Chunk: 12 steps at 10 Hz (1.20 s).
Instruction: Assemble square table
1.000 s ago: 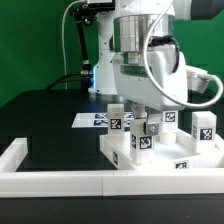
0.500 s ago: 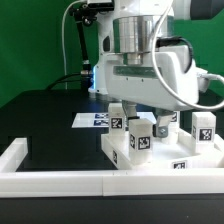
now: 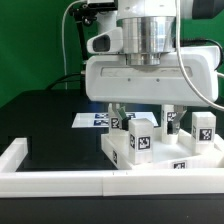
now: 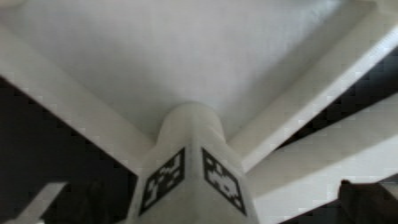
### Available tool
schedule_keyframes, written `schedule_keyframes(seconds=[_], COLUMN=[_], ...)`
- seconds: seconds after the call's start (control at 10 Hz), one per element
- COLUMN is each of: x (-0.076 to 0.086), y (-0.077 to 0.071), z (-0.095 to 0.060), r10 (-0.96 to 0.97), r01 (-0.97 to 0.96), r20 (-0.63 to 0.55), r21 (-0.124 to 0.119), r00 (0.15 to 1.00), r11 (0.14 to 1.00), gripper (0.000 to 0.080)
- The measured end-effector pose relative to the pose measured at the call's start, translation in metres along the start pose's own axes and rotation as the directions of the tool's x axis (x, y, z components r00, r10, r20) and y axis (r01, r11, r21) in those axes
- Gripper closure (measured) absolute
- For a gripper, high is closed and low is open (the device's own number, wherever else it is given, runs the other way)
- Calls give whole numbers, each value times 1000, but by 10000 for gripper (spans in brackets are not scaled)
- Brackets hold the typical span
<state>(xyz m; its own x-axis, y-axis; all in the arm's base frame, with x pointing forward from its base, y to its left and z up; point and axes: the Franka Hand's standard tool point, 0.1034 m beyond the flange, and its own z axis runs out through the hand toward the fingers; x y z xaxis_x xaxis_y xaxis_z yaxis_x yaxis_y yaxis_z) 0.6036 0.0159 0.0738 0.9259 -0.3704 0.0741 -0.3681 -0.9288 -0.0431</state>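
Bright, even lighting; wrist view seemingly blurred.

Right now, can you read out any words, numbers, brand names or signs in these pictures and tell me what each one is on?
Words, numbers, brands: none readable in either view.
Black-and-white tags, patterns only, no text: on the legs, the slab and the marker board.
Wrist view: two tags on one leg, patterns only.

Frontal exterior; wrist seemingly close overhead.

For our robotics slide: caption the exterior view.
Panda gripper hovering over tagged white legs standing on the square tabletop.
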Motion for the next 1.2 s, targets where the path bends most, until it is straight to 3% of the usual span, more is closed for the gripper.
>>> schedule_keyframes(seconds=[0.4,0.8,1.1,1.2], x=[4,5,6,6], y=[7,9,9,9], z=[-1,-1,-1,-1], r10=[-330,-464,-449,-433], r01=[330,464,449,433], r20=[10,11,11,10], r21=[-15,-23,-23,-23], r00=[944,886,894,902], r11=[944,886,893,901], gripper=[150,150,508,508])
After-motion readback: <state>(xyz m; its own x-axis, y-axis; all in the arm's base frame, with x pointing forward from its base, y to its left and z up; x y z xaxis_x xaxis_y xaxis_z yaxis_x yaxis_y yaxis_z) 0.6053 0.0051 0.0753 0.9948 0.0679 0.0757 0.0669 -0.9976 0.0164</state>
